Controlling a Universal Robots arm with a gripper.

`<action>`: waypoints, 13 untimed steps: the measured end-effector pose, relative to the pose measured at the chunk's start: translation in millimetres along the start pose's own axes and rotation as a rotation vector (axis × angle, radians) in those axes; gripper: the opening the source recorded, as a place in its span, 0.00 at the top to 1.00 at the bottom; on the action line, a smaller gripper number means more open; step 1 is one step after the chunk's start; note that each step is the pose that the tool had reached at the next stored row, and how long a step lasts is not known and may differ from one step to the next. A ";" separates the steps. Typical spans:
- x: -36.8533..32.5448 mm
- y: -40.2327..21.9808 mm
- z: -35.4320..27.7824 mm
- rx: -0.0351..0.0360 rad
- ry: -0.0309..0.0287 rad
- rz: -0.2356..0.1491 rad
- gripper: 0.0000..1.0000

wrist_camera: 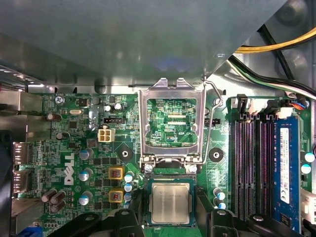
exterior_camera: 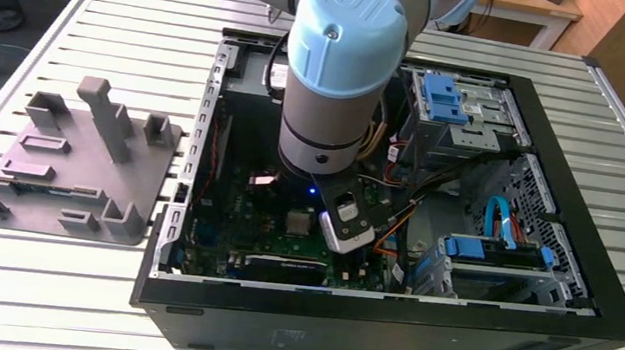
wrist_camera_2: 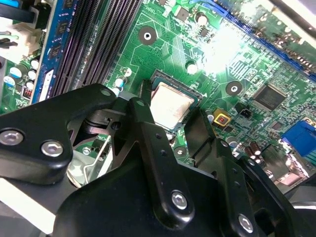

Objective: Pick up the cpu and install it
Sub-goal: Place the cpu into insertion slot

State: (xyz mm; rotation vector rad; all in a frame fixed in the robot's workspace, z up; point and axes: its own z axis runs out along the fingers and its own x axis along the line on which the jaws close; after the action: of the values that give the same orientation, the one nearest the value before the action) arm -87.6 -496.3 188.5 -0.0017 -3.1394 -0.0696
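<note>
First wrist view: seeing the cpu (wrist_camera: 170,201) lying flat on the motherboard (wrist_camera: 74,129), just beside the flipped-open metal frame (wrist_camera: 144,123). Straddling it with the claw (wrist_camera: 171,216) released, fingers (wrist_camera: 129,220) clear of both edges. Judging it light, stiff, delicate underneath; gripping opposite edges looking safest.

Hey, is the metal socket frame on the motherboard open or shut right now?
Open: the socket frame stands flipped back, leaving the cpu uncovered in its socket.

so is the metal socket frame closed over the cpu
No, the socket frame stands hinged open, leaving the cpu uncovered.
</note>
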 end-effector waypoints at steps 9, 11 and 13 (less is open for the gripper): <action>0.1 0.1 -2.6 0.0001 0.0000 0.000 0.46; 0.1 0.2 -4.9 0.0000 0.0000 0.000 0.46; 0.1 0.3 -5.4 -0.0002 -0.0001 0.000 0.46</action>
State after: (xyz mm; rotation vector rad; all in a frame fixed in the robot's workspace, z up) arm -87.7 -496.3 193.9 -0.0018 -3.1395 -0.0700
